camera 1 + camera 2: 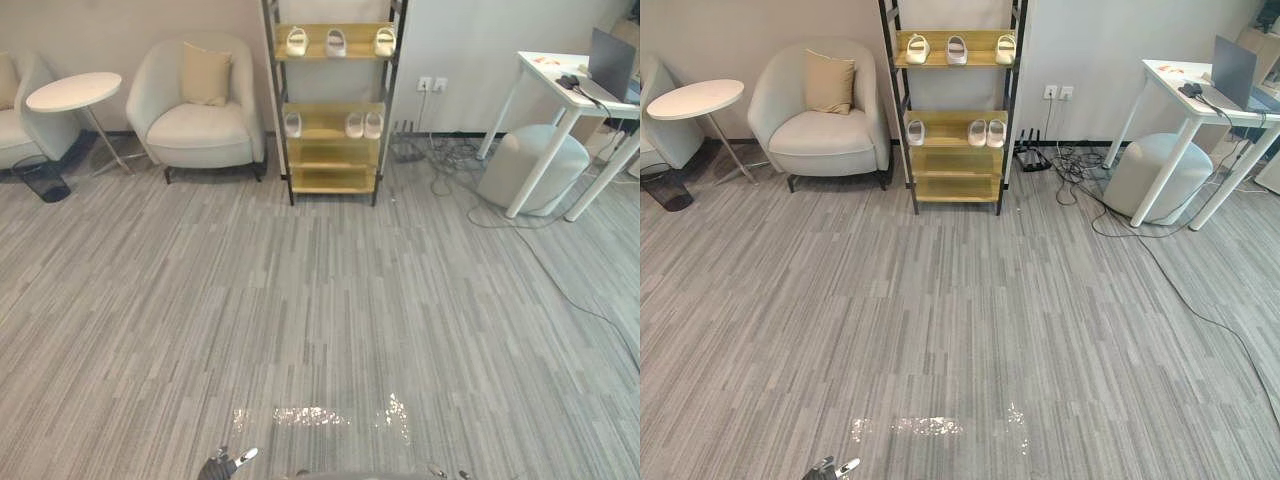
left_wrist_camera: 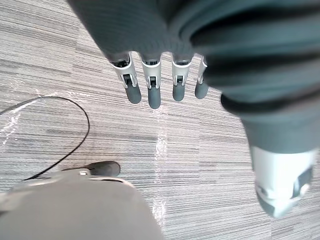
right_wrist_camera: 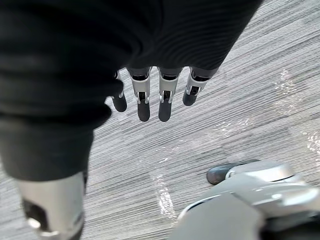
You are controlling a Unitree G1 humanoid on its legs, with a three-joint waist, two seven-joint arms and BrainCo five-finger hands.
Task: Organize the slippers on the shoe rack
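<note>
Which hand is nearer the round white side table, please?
Left. The side table stands far ahead to the left; the left hand hangs on that side, the right hand on the other.

floor [image 1: 300, 320]: grey striped carpet, glare [image 1: 310, 415] at 6 | wall [image 1: 480, 40]: pale, sockets [image 1: 432, 85] at 1 | armchair [image 1: 200, 130] with cushion [image 1: 205, 75] at 11 | round table [image 1: 73, 91], bin [image 1: 42, 180] at 10 | white desk [image 1: 545, 65], laptop [image 1: 610, 65], pouf [image 1: 530, 160] at 2 | cables [image 1: 455, 175] on floor at 1

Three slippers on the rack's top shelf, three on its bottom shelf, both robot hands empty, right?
Almost. The left eye view shows the lower three slippers on the second shelf, not the bottom; the rest holds.
</note>
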